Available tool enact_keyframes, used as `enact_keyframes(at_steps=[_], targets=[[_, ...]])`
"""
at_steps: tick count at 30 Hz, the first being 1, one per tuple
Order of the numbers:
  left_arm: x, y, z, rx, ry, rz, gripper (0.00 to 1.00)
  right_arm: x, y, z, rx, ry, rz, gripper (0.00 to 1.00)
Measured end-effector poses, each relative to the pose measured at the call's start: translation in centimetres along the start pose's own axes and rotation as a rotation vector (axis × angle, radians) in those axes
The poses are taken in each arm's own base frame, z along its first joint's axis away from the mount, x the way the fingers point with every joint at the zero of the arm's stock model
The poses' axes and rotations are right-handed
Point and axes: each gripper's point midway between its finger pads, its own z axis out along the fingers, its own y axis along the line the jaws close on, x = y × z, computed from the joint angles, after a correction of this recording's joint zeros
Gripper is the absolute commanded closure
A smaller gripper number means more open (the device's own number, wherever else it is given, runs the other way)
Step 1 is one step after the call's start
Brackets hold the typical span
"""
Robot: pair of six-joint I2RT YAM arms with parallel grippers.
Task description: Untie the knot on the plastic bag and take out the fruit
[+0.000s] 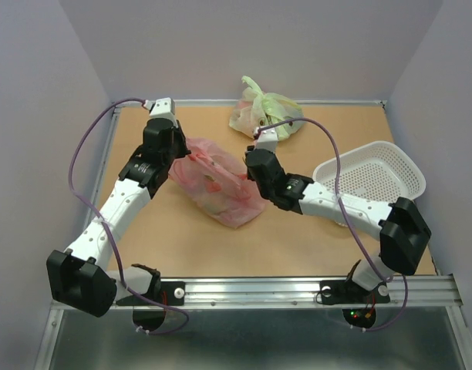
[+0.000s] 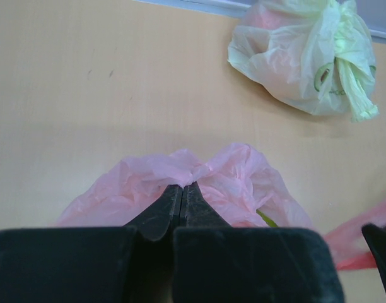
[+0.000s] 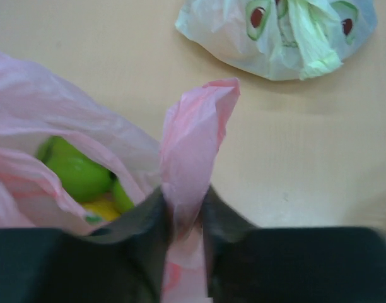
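Observation:
The pink plastic bag (image 1: 220,189) lies mid-table between both arms. My left gripper (image 1: 180,156) sits at its left end, shut on a bunch of the pink film (image 2: 209,173), with the fingertips (image 2: 180,189) pressed together. My right gripper (image 1: 248,165) is at the bag's right end. Its jaws are closing on an upright strip of the pink bag (image 3: 196,136). Beside that strip the bag gapes, and fruit shows inside: a green apple (image 3: 76,173) and a yellow piece (image 3: 103,208). The knot is not visible in any view.
A pale green tied bag (image 1: 265,116) lies at the back of the table, beyond the pink one. A white perforated basket (image 1: 375,173) stands at the right, beside my right forearm. Bare table (image 1: 298,239) lies in front of the bag.

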Motion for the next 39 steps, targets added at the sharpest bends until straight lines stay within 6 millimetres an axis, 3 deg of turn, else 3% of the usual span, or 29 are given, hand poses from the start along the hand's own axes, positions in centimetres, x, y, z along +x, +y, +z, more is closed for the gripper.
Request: enact_keyframes(at_steps=[3,6,8,12,15,16,19,22,24,25,28,32,36,39], targets=[[-0.1,2.0,0.3,-0.075,-0.008,-0.040,1.00,1.7,-2.0,-1.1,0.028,0.021,-0.014,0.99],[-0.3,4.6,1.0,-0.144,-0.009,-0.120,1.00,1.5,-4.0,-2.7,0.052,0.005,-0.007,0.99],[-0.3,7.0,1.9,-0.170,0.006,-0.214,1.00,-0.6,-5.0,-4.4,0.044,-0.048,0.029,0.99],[1.3,8.5,4.1,-0.079,0.096,-0.398,0.95,-6.0,-3.8,-6.9,-0.065,-0.186,0.103,0.99],[3.5,8.5,5.1,0.003,0.192,-0.497,0.72,-7.1,-3.2,-7.9,-0.136,-0.214,0.086,0.99],[3.9,8.7,5.2,0.005,0.206,-0.508,0.49,-6.8,-3.3,-8.1,-0.148,-0.213,0.072,0.99],[4.6,10.3,5.2,-0.022,0.210,-0.532,0.23,-4.8,-3.5,-8.6,-0.209,-0.179,0.035,0.99],[3.9,11.4,3.9,-0.059,0.153,-0.529,0.15,-1.8,-2.7,-8.9,-0.306,-0.115,0.018,0.99],[3.3,10.8,1.8,-0.061,0.102,-0.505,0.14,0.7,-2.0,-9.2,-0.369,-0.056,0.006,0.99],[3.1,9.9,0.5,-0.050,0.077,-0.486,0.08,2.2,-1.5,-9.5,-0.408,-0.020,0.003,0.99],[2.9,6.2,-3.3,0.026,0.023,-0.430,0.07,5.3,-0.5,-10.6,-0.486,0.057,-0.016,0.99],[4.9,2.0,-7.8,0.129,0.009,-0.424,0.05,7.6,1.2,-12.7,-0.585,0.109,-0.037,0.99],[8.1,0.7,-9.6,0.157,0.065,-0.480,0.05,9.2,2.2,-13.6,-0.622,0.145,-0.055,0.99],[10.2,-0.4,-9.5,0.157,0.125,-0.511,0.05,11.1,2.8,-13.6,-0.625,0.192,-0.071,0.99]])
